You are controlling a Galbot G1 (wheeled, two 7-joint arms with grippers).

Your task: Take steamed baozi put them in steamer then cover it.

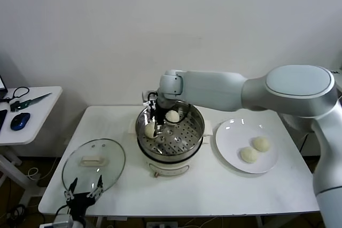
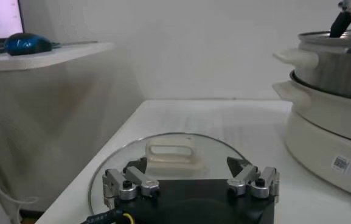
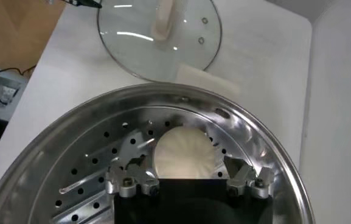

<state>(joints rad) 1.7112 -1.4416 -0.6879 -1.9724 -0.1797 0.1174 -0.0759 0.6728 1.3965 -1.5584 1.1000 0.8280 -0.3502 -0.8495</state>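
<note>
The steamer (image 1: 195, 117) stands mid-table, and my right gripper (image 1: 155, 123) reaches down into its left side. In the right wrist view the right gripper (image 3: 184, 165) is open, its fingers (image 3: 134, 163) standing apart on either side of a baozi (image 3: 184, 152) that lies on the perforated tray by the pot wall (image 3: 272, 159). That baozi (image 1: 149, 130) and a second baozi (image 1: 172, 116) are inside the pot. Two more baozi (image 1: 261, 143) (image 1: 249, 155) lie on the white plate (image 1: 227, 137). The cover (image 1: 94, 163) lies flat at the front left. My left gripper (image 1: 84, 191) waits open at its near edge (image 2: 187, 169).
A low side table (image 1: 32, 116) on the left carries a blue mouse (image 1: 20, 120) and scissors (image 1: 29, 100). The wall is close behind the table. The pot's cream base (image 2: 321, 131) rises to the right of the cover's handle (image 2: 171, 150) in the left wrist view.
</note>
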